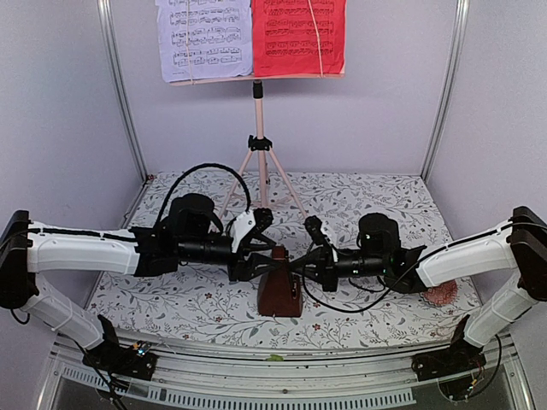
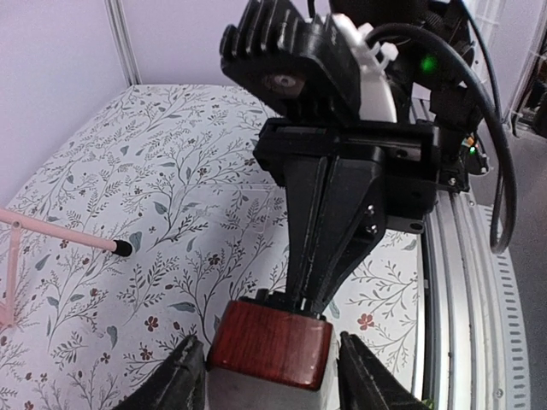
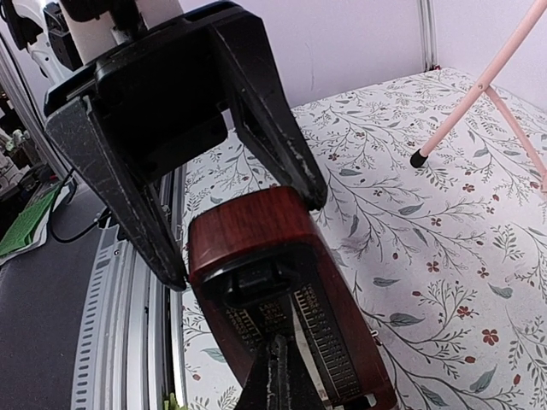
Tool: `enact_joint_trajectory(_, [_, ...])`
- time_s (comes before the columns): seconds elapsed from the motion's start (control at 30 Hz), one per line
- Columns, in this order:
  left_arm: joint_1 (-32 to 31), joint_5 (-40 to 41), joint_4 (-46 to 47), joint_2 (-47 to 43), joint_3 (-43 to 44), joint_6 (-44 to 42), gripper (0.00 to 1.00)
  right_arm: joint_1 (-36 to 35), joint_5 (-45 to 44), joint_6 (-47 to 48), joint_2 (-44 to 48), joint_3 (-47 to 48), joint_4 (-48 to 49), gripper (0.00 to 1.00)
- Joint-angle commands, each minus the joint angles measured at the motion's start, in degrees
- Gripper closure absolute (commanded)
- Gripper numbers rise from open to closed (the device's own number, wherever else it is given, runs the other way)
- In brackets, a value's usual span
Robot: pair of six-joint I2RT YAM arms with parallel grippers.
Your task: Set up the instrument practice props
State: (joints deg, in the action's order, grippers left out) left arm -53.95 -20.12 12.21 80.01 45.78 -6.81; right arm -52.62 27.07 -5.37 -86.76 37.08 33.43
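Note:
The pink tripod music stand (image 1: 259, 137) stands at the back, with a lilac sheet (image 1: 203, 38) and a red sheet (image 1: 299, 34) on its desk. The dark brown metronome (image 1: 276, 295) stands upright at the front middle of the table. My left gripper (image 1: 270, 256) is shut on its top; the fingers (image 2: 184, 376) flank the wooden top (image 2: 269, 342). My right gripper (image 1: 296, 266) is shut, its tips (image 3: 278, 367) against the metronome's scale face (image 3: 256, 231), beside the silver pendulum rod. I cannot tell whether it pinches the rod.
A small pink knitted ball (image 1: 440, 295) lies under my right forearm. The stand's feet rest on the flowered cloth (image 1: 359, 205); one foot shows in the left wrist view (image 2: 124, 249) and one in the right wrist view (image 3: 417, 159). A metal rail (image 1: 282, 359) runs along the front edge.

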Motion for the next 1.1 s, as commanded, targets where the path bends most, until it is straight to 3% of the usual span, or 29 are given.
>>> enact_joint_trajectory(0.0, [-0.8, -0.7, -0.5, 0.6, 1.7, -0.6, 0.48, -0.5, -2.3, -0.9, 0.4, 0.2, 1.3, 1.00])
enact_joint_trajectory(0.63, [-0.8, -0.4, -0.9, 0.0, 1.4, -1.0, 0.48, 1.1, -6.8, -2.7, 0.1, 0.3, 0.8, 0.88])
enact_joint_trajectory(1.07, [-0.9, -0.5, -1.3, -0.3, 1.9, -1.2, 0.48, 7.9, -4.7, -7.2, -9.5, 7.7, -1.2, 0.84])
